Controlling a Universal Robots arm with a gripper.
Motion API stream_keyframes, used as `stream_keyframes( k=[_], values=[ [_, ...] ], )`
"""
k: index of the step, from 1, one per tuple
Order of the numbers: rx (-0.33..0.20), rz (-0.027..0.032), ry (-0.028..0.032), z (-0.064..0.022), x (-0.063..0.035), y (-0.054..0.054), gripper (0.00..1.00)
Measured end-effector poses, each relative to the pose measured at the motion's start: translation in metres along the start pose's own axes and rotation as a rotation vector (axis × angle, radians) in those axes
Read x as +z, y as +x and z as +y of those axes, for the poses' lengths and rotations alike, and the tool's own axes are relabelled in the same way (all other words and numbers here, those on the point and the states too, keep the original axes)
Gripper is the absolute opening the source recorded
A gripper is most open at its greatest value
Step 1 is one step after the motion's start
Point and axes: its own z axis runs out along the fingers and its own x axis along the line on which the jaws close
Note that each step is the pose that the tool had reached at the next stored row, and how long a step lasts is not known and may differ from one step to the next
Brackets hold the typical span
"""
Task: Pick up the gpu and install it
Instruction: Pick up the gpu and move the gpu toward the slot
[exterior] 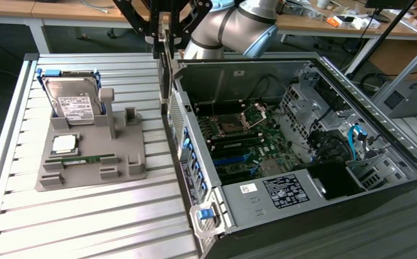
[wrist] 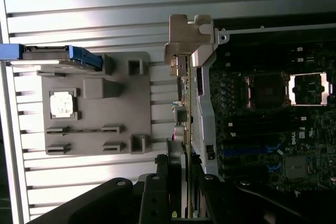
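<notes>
Now the gripper [exterior: 166,33] pinches the gpu [exterior: 164,70], hanging vertically, bracket [wrist: 189,34] end to the side, beside the computer case [exterior: 230,75].

Light: bright, even, overhead
Glare: sheen on ribbed silver metal counter [wrist: 89,174]
Shadow: inside open black computer case [exterior: 223,81]

Reaching in at top of exterior view w/ silver-grey jointed robot arm [exterior: 230,24], elbow bent, blue cap on one joint. Pointing wrist approx straight down. Hanging black two-finger end effector [exterior: 166,32] [wrist: 181,163] vertical. Clamping fingers [wrist: 157,182] on both faces of thin flat dark gpu card [exterior: 165,70] [wrist: 179,69], held edge-on & upright below fingertips.
</notes>
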Motion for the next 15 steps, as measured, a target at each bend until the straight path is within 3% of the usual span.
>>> stream_keyframes(
  k=[15],
  values=[
    [0.0, 0.0, 0.0009, 0.0, 0.0043, -0.0033, 0.27]
  ],
)
